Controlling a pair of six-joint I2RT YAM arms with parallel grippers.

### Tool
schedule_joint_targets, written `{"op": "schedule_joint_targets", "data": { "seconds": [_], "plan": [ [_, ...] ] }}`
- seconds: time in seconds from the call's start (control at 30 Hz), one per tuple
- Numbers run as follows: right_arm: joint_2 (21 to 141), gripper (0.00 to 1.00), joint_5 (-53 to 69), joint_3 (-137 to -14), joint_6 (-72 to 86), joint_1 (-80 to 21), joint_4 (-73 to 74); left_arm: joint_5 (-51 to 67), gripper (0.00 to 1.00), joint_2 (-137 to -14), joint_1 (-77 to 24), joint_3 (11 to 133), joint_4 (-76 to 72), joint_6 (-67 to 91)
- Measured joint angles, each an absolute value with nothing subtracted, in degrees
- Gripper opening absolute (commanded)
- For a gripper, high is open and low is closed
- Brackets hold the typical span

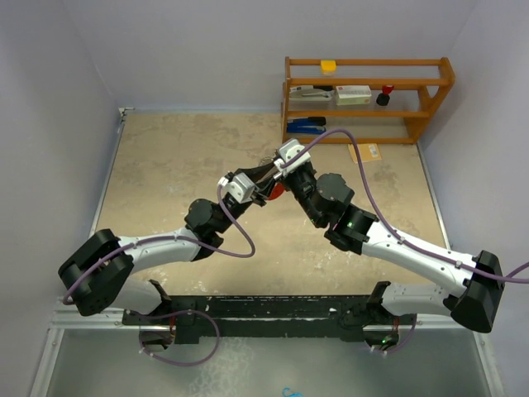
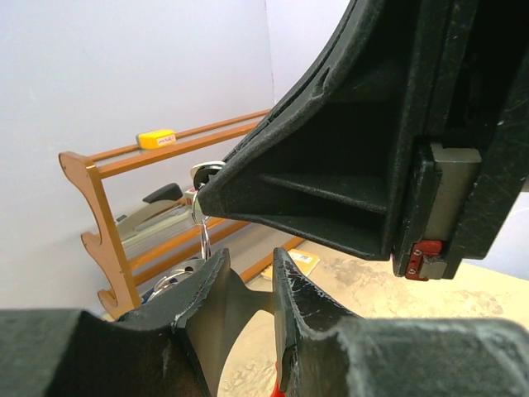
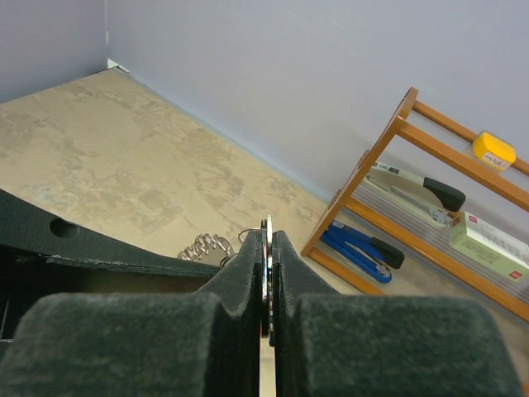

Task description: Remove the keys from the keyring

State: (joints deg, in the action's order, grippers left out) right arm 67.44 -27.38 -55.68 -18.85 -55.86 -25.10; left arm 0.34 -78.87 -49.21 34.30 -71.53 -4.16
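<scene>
Table [image 1: 165, 165]: matt, mottled beige, stone-like. Shelf [image 3: 357, 175]: smooth orange-brown wood, slight sheen. Right gripper [image 3: 266, 236] fingers [image 3: 244, 273]: black, matt, grainy plastic. Key [image 3: 266, 281] edge: thin polished metal. Keyring [image 3: 207, 246] coil: bright ridged metal. Stapler [image 3: 351, 241]: glossy blue plastic.

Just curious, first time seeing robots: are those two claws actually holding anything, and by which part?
The right gripper pinches a thin silver metal piece, likely a key, across its flat faces. Whether the left gripper grips anything cannot be told.
</scene>
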Motion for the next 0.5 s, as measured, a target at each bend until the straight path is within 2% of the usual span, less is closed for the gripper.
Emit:
{"op": "schedule_joint_targets", "data": {
  "seconds": [0.5],
  "plan": [
    [67.44, 0.00, -27.29, -55.24, -18.63, -55.86, -24.99, -3.33, 0.24, -76.12, -49.32, 32.25, -73.28, -7.11]
  ]
}}
